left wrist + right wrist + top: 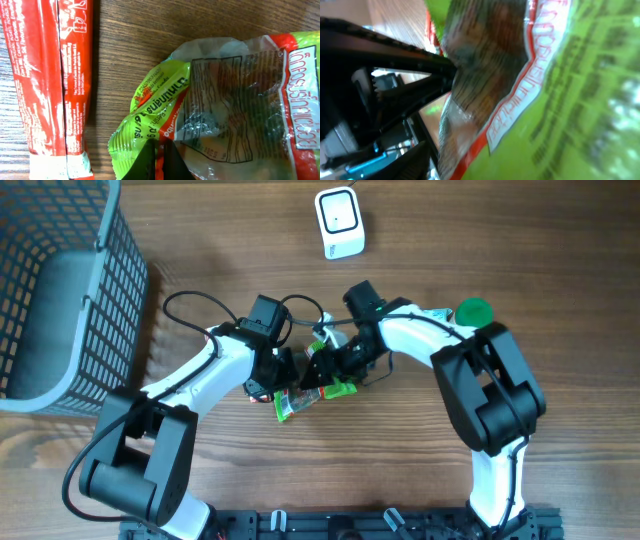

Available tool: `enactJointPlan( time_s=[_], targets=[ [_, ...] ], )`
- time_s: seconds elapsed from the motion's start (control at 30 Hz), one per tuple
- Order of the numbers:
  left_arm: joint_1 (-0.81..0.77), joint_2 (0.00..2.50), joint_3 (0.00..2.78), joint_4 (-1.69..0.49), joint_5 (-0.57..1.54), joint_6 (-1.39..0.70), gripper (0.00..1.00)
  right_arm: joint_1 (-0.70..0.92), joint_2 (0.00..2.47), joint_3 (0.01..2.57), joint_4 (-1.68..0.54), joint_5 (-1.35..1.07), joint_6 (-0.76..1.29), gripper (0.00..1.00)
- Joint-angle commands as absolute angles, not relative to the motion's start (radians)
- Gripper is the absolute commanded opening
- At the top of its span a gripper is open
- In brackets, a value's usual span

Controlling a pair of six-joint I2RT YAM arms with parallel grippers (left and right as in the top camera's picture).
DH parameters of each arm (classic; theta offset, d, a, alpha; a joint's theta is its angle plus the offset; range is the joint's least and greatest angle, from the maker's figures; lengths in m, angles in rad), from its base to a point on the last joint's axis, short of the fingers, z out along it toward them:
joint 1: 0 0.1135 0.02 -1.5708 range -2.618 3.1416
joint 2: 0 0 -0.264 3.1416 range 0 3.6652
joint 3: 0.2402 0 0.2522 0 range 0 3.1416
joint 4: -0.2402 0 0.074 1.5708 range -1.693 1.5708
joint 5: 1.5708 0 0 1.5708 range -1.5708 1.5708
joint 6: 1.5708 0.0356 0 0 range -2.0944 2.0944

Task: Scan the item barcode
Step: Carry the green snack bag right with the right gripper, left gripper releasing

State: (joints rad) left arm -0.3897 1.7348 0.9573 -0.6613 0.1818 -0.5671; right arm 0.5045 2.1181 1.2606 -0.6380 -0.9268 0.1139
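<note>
The item is a crinkled green and orange snack packet (220, 100) with a clear window, held just over the wooden table. In the left wrist view my left gripper (159, 160) is shut on the packet's green and orange edge. From overhead, both grippers meet over the packet (340, 388), the left gripper (288, 373) beside the right gripper (326, 364). The packet (560, 90) fills the right wrist view, pressed close beside one dark finger (405, 162); the other finger is hidden. A white scanner (339, 222) sits at the far side. No barcode can be made out.
A red packet (50, 85) lies left of the green one. A grey mesh basket (60, 290) stands at the far left. A green lid (474, 311) lies by the right arm. Cables loop between the two wrists (300, 310).
</note>
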Motion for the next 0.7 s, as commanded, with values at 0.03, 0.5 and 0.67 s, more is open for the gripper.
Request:
enactJointPlan(
  time_s=[0.03,0.5,0.67],
  targets=[
    [-0.395,1.766,0.923,-0.658,0.183,-0.584,0.04,0.561,2.128,1.242,-0.585,-0.885,0.157,0.04],
    [-0.067,1.202,1.132,-0.738,-0.022,-0.554,0.04,0.281,1.592,1.242,-0.905,-0.733,-0.075,0.04],
    [0.016,1.242,1.132,-0.820,-0.109,-0.554,0.04,0.196,1.546,1.242,-1.077,-0.738,-0.091,0.04]
  ],
)
